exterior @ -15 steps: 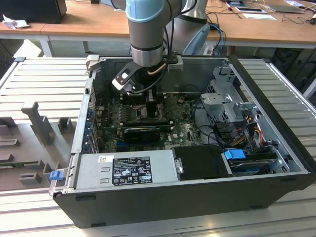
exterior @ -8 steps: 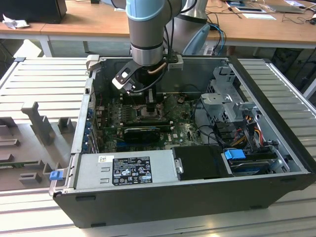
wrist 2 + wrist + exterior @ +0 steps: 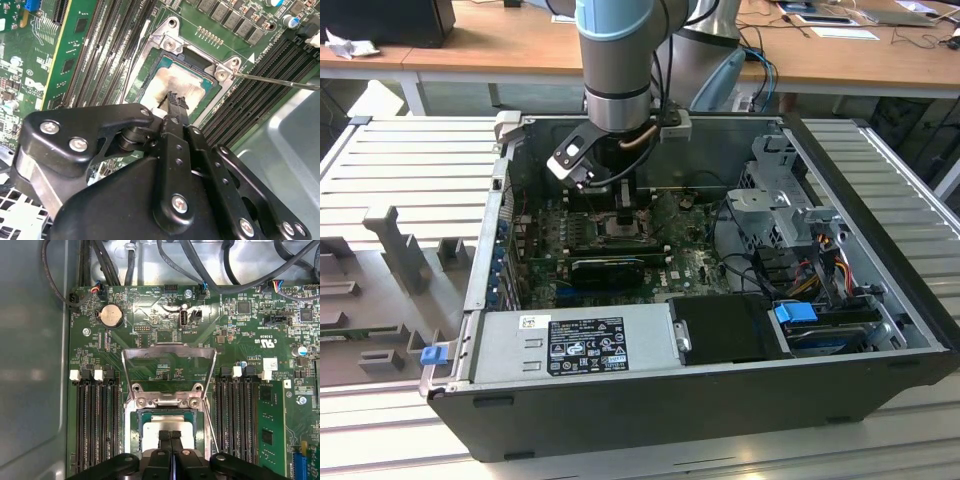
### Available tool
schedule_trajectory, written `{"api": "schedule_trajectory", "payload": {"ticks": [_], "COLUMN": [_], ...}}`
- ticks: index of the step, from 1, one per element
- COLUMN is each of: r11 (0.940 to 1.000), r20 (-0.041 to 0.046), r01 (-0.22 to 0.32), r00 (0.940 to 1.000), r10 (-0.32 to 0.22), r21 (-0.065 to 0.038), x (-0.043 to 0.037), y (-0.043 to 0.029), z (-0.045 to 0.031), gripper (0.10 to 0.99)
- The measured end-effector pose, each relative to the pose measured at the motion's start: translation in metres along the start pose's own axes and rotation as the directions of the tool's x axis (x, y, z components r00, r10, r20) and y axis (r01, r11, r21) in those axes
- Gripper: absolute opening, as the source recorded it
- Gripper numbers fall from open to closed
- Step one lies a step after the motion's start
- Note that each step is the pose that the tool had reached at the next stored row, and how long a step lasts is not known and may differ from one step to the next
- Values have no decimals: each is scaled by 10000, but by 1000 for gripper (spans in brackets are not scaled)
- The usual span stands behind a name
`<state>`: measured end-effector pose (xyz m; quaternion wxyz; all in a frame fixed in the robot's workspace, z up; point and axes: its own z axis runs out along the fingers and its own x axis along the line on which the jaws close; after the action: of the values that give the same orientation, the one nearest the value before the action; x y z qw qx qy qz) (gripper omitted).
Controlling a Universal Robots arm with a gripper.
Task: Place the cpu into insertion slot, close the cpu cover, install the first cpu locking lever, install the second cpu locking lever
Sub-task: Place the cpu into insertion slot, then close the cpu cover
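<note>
- The black metal gripper [image 3: 175, 99] is closest to the lens in both wrist views. Its two slim fingers are pressed together, with nothing between them, directly over the insertion slot [image 3: 150, 416].
- The fingertips [image 3: 165, 435] meet at the top face of the cpu [image 3: 150, 435], a small flat square chip of pale silvery metal. Whether they touch it or sit just above it cannot be told.
- The cpu lies flat inside the insertion slot, whose dark frame borders it.
- The cpu cover [image 3: 170, 347], a thin silvery metal frame with a large square window, is swung open off the insertion slot. Green board shows through its window.
- A thin wire locking lever [image 3: 210, 426] runs alongside the insertion slot, unlatched.
- Long black memory slots [image 3: 95, 415] flank the insertion slot on both sides of the green motherboard [image 3: 240, 340].
- In the exterior view the arm reaches down into the open dark computer case [image 3: 720, 400], with the gripper [image 3: 623, 215] above the insertion slot.
</note>
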<state>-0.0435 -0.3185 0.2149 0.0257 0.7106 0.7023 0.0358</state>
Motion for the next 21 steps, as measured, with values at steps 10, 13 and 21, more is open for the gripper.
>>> {"api": "schedule_trajectory", "payload": {"ticks": [10,13,21], "r11": [10000,10000,10000], "r20": [9,11,14], "r01": [1,0,-14], "r00": [10000,10000,10000], "r10": [-1,0,14], "r21": [20,26,83], "x": [3,4,5], "y": [12,18,56], "z": [-134,-200,-262], "gripper": [106,106,106]}}
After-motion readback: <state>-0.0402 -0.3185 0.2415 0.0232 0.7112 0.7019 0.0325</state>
